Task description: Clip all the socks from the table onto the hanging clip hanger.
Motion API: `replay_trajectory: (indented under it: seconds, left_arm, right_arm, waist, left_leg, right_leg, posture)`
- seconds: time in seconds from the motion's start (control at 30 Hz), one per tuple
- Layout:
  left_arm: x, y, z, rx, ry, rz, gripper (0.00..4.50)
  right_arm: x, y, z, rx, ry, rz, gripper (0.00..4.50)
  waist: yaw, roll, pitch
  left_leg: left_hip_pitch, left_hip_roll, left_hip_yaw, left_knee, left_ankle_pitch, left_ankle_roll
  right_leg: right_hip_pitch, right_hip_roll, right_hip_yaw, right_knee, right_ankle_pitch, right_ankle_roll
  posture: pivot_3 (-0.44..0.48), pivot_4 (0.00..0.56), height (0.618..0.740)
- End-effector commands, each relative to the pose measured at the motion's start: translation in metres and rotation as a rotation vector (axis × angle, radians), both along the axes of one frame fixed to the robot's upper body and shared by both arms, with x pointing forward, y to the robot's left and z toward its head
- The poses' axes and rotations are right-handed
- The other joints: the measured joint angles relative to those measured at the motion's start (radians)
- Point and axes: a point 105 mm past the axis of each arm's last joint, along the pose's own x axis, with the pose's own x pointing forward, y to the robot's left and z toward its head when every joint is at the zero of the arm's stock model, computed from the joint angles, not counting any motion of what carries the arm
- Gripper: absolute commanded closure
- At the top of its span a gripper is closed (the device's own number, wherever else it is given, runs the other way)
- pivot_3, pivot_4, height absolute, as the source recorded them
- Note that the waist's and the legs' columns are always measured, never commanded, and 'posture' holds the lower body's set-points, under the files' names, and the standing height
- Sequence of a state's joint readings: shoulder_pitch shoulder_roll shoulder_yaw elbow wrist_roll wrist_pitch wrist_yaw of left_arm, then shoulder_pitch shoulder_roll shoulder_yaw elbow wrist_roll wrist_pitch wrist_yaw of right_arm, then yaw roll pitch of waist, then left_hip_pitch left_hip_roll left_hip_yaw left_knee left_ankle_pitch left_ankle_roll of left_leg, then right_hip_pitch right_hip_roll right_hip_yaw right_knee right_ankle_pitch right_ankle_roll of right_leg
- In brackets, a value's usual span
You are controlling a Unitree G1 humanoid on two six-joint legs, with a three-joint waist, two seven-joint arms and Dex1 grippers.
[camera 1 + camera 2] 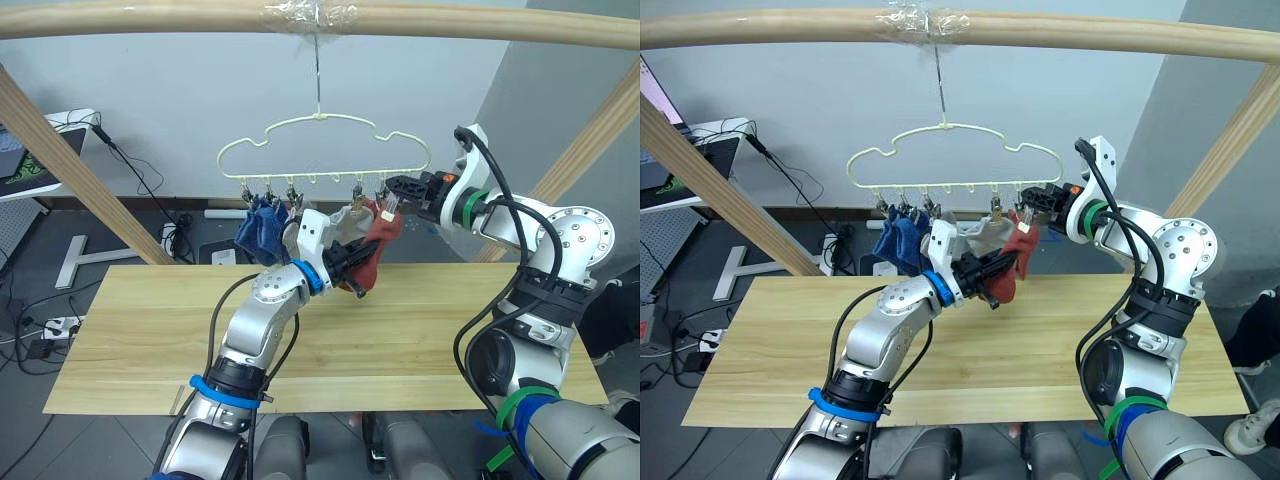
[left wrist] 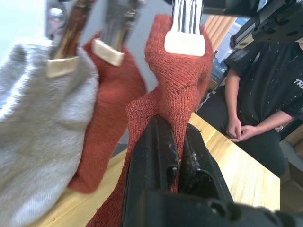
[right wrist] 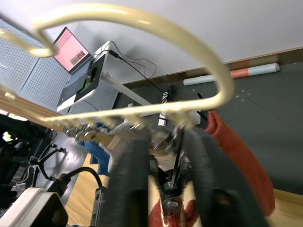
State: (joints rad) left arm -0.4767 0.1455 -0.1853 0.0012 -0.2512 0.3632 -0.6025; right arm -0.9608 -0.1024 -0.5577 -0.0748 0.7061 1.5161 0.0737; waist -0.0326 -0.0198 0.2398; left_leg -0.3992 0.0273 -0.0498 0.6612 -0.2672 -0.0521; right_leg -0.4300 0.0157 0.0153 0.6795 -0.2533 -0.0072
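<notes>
The clip hanger (image 1: 322,150) hangs by its hook from the wooden pole (image 1: 150,18), above the far edge of the tabletop (image 1: 420,330). Blue socks (image 1: 262,228), 2 grey socks (image 2: 38,137) and 2 rust-red socks dangle from its clips. The outermost rust-red sock (image 2: 177,80) sits under a clip, and the left gripper (image 2: 177,142) has its fingers clenched on that sock's lower part. The right gripper (image 1: 398,190) lets go of that clip (image 3: 171,182). A seated person (image 2: 265,90) is beyond the tabletop.
</notes>
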Motion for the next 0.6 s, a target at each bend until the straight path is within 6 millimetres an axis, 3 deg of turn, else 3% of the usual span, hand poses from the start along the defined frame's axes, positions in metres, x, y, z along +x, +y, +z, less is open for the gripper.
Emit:
replay_trajectory:
  seconds: [0.03, 0.2, 0.4, 0.5, 0.6]
  left_arm:
    - [-0.005, -0.006, 0.016, -0.031, -0.057, -0.029, 4.50]
    - [-0.005, -0.008, 0.016, -0.030, -0.050, -0.040, 4.50]
    - [-0.007, -0.016, 0.017, -0.064, -0.003, -0.085, 4.50]
    - [-0.009, -0.020, 0.015, -0.087, 0.035, -0.111, 3.69]
    - [-0.011, -0.022, 0.013, -0.097, 0.063, -0.136, 2.74]
  right_arm:
    - [-0.005, 0.002, 0.021, 0.033, -0.081, 0.019, 1.87]
    - [-0.004, -0.003, 0.026, 0.051, -0.095, 0.021, 0.06]
    - [0.003, -0.019, 0.037, 0.003, -0.154, -0.024, 0.01]
    - [0.006, -0.028, 0.031, -0.109, -0.203, -0.059, 0.00]
    - [0.004, -0.029, 0.027, -0.095, -0.200, -0.050, 0.00]
  waist:
    - [0.000, 0.000, 0.000]
    - [0.000, 0.000, 0.000]
    - [0.000, 0.000, 0.000]
    - [-0.001, 0.000, 0.000]
    - [-0.001, 0.000, 0.000]
  left_leg:
    - [0.000, 0.000, 0.000, 0.000, 0.000, 0.000]
    - [0.000, 0.000, 0.000, 0.000, 0.000, 0.000]
    - [0.000, -0.001, 0.001, 0.000, 0.000, 0.000]
    - [0.000, -0.001, 0.001, 0.000, 0.000, 0.000]
    - [0.000, -0.001, 0.001, 0.000, 0.000, 0.000]
  right_leg:
    - [0.000, 0.000, 0.000, 0.000, 0.000, 0.000]
    - [0.000, 0.000, 0.000, 0.000, 0.000, 0.000]
    - [0.000, 0.000, 0.000, 0.000, 0.000, 0.000]
    - [0.000, 0.001, 0.000, -0.001, -0.001, 0.002]
    - [0.000, 0.001, 0.000, -0.001, -0.001, 0.002]
  posture:
    - [-0.021, 0.211, 0.740]
    - [-0.023, 0.211, 0.740]
    - [-0.031, 0.211, 0.740]
    - [-0.041, 0.211, 0.740]
    - [-0.045, 0.212, 0.740]
